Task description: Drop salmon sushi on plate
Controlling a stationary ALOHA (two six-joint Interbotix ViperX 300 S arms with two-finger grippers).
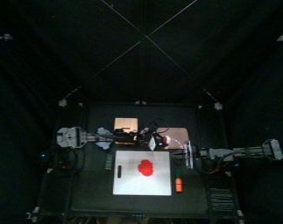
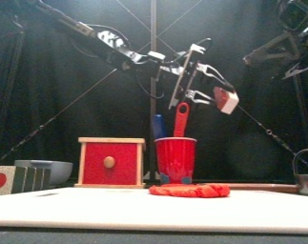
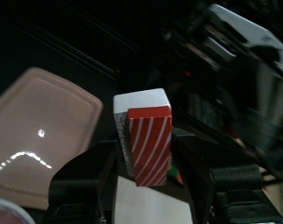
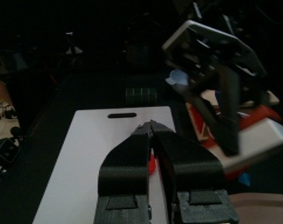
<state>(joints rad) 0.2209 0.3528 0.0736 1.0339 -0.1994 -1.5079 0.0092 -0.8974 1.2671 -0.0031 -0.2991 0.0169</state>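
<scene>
My left gripper (image 3: 145, 164) is shut on the salmon sushi (image 3: 146, 140), a small whitish piece with an orange-red striped top. It holds the piece up in the air, as the front view shows (image 2: 225, 99). The pale pink plate (image 3: 40, 131) lies below and to one side of it. In the top view the left gripper (image 1: 151, 137) is beside the plate (image 1: 176, 137) at the table's back. My right gripper (image 4: 150, 131) is shut and empty, hanging over the white board (image 4: 109, 149) near the left gripper.
A white board (image 1: 126, 179) at the table's front holds a red blob (image 1: 141, 171), and an orange stick (image 1: 176, 185) lies just to the right of the board. A wooden box (image 2: 112, 162) and a red cup (image 2: 175, 157) with utensils stand behind it. A grey container (image 2: 35, 174) is at the left.
</scene>
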